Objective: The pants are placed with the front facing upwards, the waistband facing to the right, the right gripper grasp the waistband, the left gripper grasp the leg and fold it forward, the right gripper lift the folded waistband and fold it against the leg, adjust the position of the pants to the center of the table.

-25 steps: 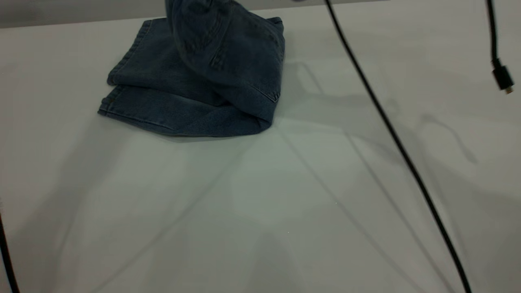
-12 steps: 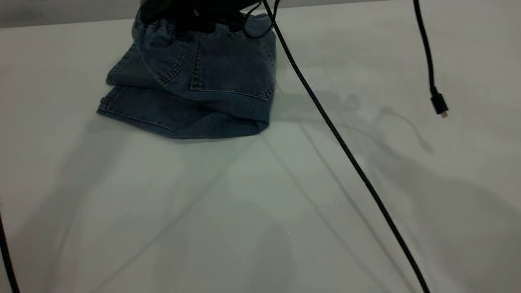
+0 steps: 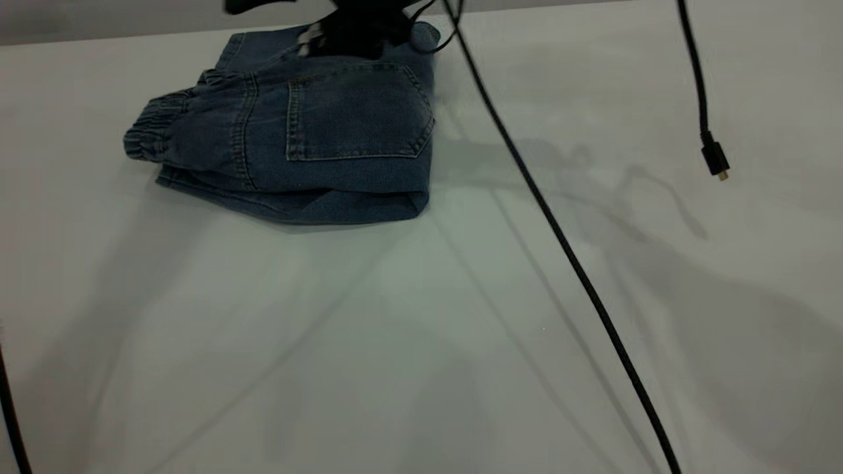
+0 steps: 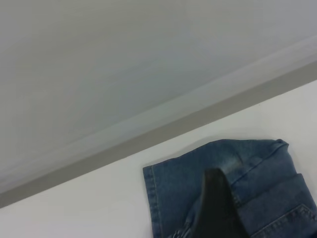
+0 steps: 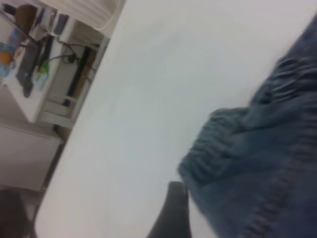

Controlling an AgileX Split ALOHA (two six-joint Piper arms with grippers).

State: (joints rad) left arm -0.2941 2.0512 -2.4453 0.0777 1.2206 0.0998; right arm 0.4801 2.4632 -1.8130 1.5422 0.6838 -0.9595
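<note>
The blue denim pants lie folded at the far left of the white table, a patch pocket facing up. The gathered waistband is at the left end of the bundle, on top of the legs. My right gripper is low over the far edge of the pants. In its wrist view the right gripper sits right beside the ruffled waistband. In the left wrist view the left gripper hangs in front of the pants, near the leg hem.
A black braided cable crosses the table diagonally from the right gripper to the near right. A second cable with a loose plug dangles at the right. Another cable runs along the near left edge. Shelving stands beyond the table edge.
The raised waistband half has swung left and down; it now lies flat on the legs, pocket up, waistband past the hems. The right gripper came down into view at the far edge.
</note>
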